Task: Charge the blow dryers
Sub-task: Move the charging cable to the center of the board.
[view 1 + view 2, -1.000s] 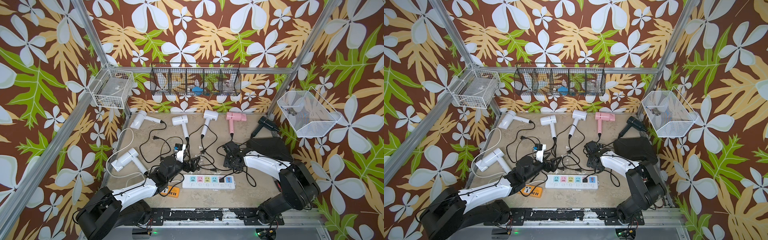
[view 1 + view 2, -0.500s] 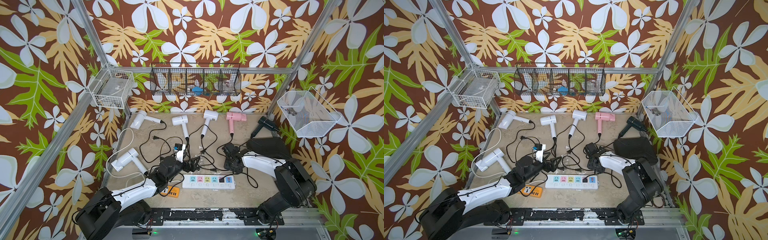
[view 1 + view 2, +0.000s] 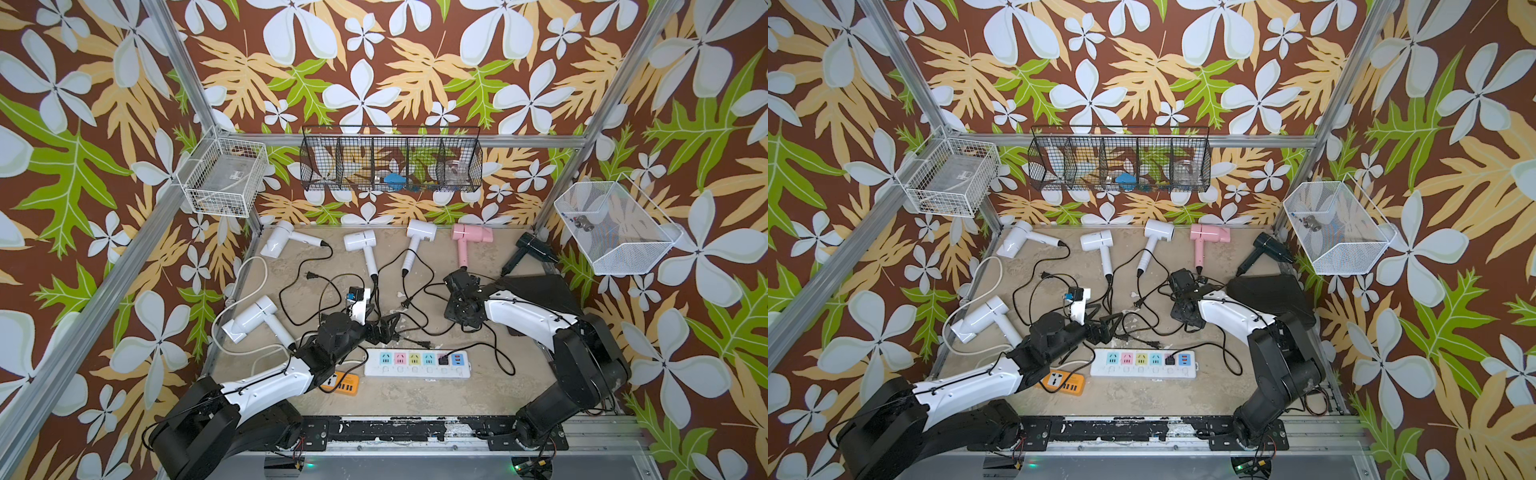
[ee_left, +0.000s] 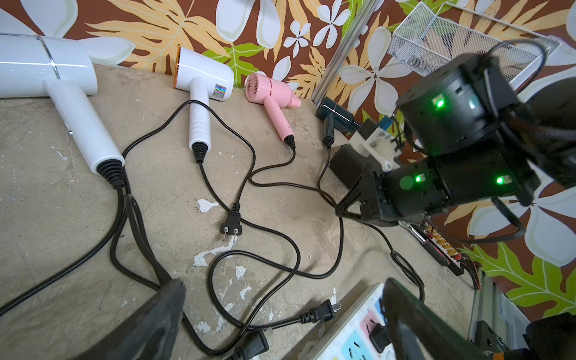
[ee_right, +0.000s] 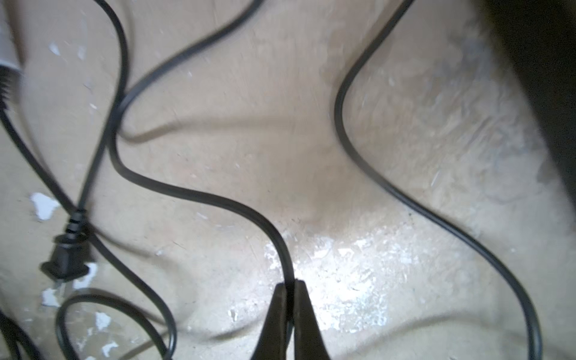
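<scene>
- In both top views the left fingers (image 3: 390, 323) are spread wide and hold nothing. They stand over the tangle of cords (image 3: 415, 328) just behind the white power strip (image 3: 415, 363), near a loose plug (image 3: 424, 344).
- The right fingers (image 3: 452, 311) point down at the tabletop (image 3: 415, 395), between the pink blow dryer (image 3: 471, 235) and the strip. From above I cannot tell how they stand.
- Three white blow dryers (image 3: 361, 243), the pink one and the black blow dryer (image 3: 534, 249) lie in a row along the back wall, well apart from both pairs of fingers. A fourth white blow dryer (image 3: 253, 320) lies at the left edge, beside the left arm.
- In the left wrist view the left fingers (image 4: 162, 318) are far apart and empty. The loose plug (image 4: 321, 313) lies on the tabletop between them and touches neither.
- In the same view the right fingers (image 4: 349, 202) are pressed together, with their tips down at a cord on the tabletop.
- In the right wrist view the right fingers (image 5: 282, 308) are pinching a thin black cord (image 5: 218, 202) between their tips. From there it curves away over the tabletop.
- I cannot tell which dryer this cord belongs to.
- A second plug (image 5: 65, 258) lies loose beside it, apart from the fingers.
</scene>
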Tool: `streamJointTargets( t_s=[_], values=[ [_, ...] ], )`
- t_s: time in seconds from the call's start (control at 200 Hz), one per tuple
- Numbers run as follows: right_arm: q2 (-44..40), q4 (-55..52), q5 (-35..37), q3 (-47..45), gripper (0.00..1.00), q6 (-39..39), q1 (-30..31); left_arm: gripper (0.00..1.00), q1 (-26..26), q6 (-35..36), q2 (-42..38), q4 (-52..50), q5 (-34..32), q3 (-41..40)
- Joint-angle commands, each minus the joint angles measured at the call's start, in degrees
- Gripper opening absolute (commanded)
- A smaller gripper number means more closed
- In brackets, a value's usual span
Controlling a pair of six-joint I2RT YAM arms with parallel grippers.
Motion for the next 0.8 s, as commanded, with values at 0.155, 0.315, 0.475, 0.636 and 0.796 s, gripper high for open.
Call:
streamJointTargets(
  t_s=[0.155, 0.315, 0.475, 0.636, 0.796],
  values=[
    [-2.0, -3.1, 10.6, 6.1, 0.0, -5.8, -3.1, 1.0, -0.1, -0.2, -0.3, 0.4, 0.3, -0.2],
    [-2.2, -3.7, 14.1, 9.6, 0.0, -8.1, -7.1, 1.0, -0.1, -0.2, -0.3, 0.5, 0.3, -0.3],
    [-2.8, -2.7, 14.7, 12.5, 0.0, -9.7, -12.3, 1.0, -0.1, -0.2, 0.0, 0.7, 0.4, -0.3],
    [-2.1, -2.5, 15.2, 17.1, 0.0, -10.7, -16.8, 1.0, -0.1, -0.3, 0.2, 0.8, 0.4, -0.2],
    [0.6, -2.8, 16.0, 22.3, 0.0, -12.2, -19.6, 1.0, -0.1, -0.2, 0.4, 0.8, 0.4, -0.2]
  ],
)
